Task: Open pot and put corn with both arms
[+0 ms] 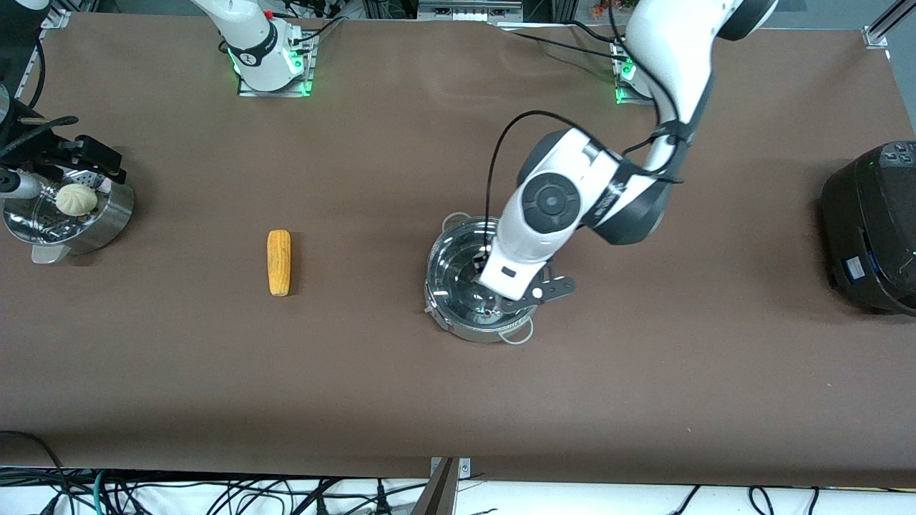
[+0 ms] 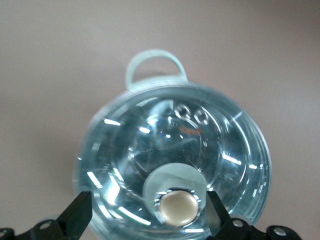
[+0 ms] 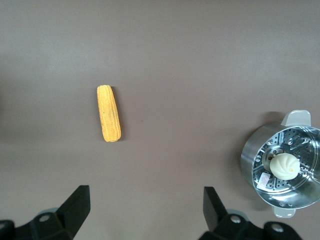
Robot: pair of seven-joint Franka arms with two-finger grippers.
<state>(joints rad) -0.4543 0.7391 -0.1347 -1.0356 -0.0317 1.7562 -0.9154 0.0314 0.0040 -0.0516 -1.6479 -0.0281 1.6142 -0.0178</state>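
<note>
The shiny steel pot [image 1: 438,286] stands mid-table with its clear glass lid [image 2: 175,145] on it. My left gripper [image 2: 147,215] is open, low over the lid. Its fingers [image 2: 80,212] stand on either side of the lid's knob [image 2: 176,207], which is closer to one finger and not gripped. In the front view the left gripper [image 1: 495,304] is mostly hidden under its white wrist. The corn [image 1: 279,262] lies on the table toward the right arm's end and also shows in the right wrist view [image 3: 109,113]. My right gripper [image 3: 147,210] is open and empty, high over bare table.
A steel steamer [image 1: 107,222] with a white bun [image 1: 76,199] stands at the right arm's end and shows in the right wrist view [image 3: 250,160]. A black appliance [image 1: 873,222] sits at the left arm's end. Two pot handles show past the lid.
</note>
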